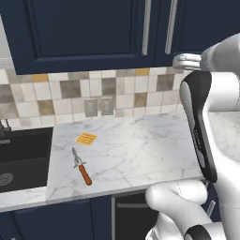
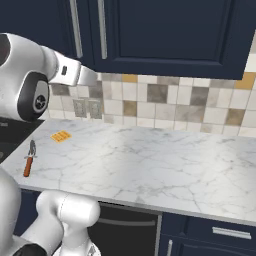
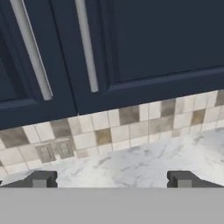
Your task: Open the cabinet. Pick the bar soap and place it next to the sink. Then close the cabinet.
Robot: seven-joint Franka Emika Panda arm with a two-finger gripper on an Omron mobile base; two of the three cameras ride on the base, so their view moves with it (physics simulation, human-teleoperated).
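Tool (image 3: pixel 112 179) seen nearest camera, fingers spread wide, nothing grasped, aimed at cabinet doors above backsplash. Marble counter (image 1: pixel 136 154) spread below. Cabinet (image 3: pixel 153 43), narrower navy door, shut, silver bar handle (image 3: pixel 86 46) upright at left edge. Sink (image 1: pixel 21 159) recessed at counter's left end. Orange-handled knife (image 1: pixel 82 167) laid near sink; orange ridged square (image 1: pixel 86 138) just behind it. Bar soap location cannot be told.

Both base views look forward and down from behind the arm onto the white marble countertop (image 1: pixel 136 150), one from its left, one from its right. They share the countertop, the beige-and-grey tiled backsplash (image 2: pixel 170 100) and the navy upper cabinet doors (image 1: pixel 79 28). The hand view looks forward and down at the doors' lower part from high above the countertop.
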